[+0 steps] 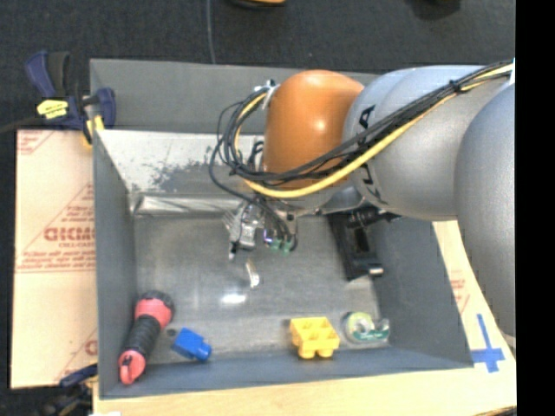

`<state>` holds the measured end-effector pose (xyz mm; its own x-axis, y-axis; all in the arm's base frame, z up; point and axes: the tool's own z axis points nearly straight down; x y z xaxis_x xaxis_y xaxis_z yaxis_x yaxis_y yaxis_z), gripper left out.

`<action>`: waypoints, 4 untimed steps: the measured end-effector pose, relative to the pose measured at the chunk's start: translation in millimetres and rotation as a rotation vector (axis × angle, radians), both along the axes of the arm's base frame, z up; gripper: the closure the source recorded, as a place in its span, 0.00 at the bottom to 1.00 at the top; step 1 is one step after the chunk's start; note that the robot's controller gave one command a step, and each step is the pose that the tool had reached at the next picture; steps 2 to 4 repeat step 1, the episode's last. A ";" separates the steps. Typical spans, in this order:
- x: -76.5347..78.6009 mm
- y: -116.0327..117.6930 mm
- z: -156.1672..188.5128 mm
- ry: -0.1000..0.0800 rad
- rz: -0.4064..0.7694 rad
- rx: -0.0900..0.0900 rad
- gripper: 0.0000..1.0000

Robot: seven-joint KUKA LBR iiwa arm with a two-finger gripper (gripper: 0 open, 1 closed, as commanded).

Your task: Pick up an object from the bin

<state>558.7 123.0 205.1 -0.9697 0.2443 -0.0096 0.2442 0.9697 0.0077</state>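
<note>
Apparently pre-grasp: claw [257, 237] hangs over bare floor of the bin [191, 271], up-left of the yellow brick [314, 336]; can't tell if spread or pressed together. Black block [355, 248], above the brick, looks the nearest candidate. Next move likely needs centring over one, then descending.

The light was bright and came from above; the orange cover [312, 128] on the wrist carried a soft pale sheen on its top, and the grey arm [434, 146] shone along its upper side; the floor of the grey metal bin [173, 258] gave back a small white glare near its middle; its back wall gleamed pale; its right side under the arm was in shadow; the yellow toy brick [314, 336] at the front was evenly lit.
</note>
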 end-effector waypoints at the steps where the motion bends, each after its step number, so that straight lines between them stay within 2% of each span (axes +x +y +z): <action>1: 0.2 -0.5 25.3 0.000 0.002 0.000 1.00; 4: 0.2 -0.5 25.3 0.000 0.002 0.000 1.00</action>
